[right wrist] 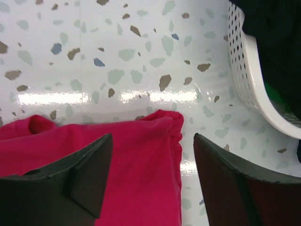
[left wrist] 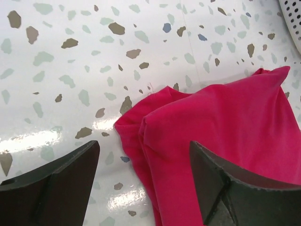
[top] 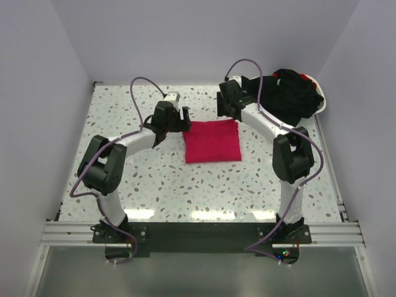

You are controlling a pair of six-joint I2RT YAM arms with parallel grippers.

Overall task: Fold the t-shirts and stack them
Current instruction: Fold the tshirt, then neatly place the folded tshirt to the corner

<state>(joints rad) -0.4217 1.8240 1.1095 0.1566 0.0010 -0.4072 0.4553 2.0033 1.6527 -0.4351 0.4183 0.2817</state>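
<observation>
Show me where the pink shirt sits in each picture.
Top view: pink shirt folded at the centre of the table.
Left wrist: pink shirt fills the lower right.
Right wrist: pink shirt fills the lower left.
Shared landmark: white basket, right of the shirt in all three.

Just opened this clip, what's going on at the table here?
Two robot arms are partway through folding t-shirts. A pinkish-red t-shirt lies folded into a rough rectangle in the middle of the table. The left claw and right claw sit over its two far corners, both open and gripping nothing. The black shirts are heaped unfolded in the white basket at the far right, so nothing is stacked yet.
</observation>
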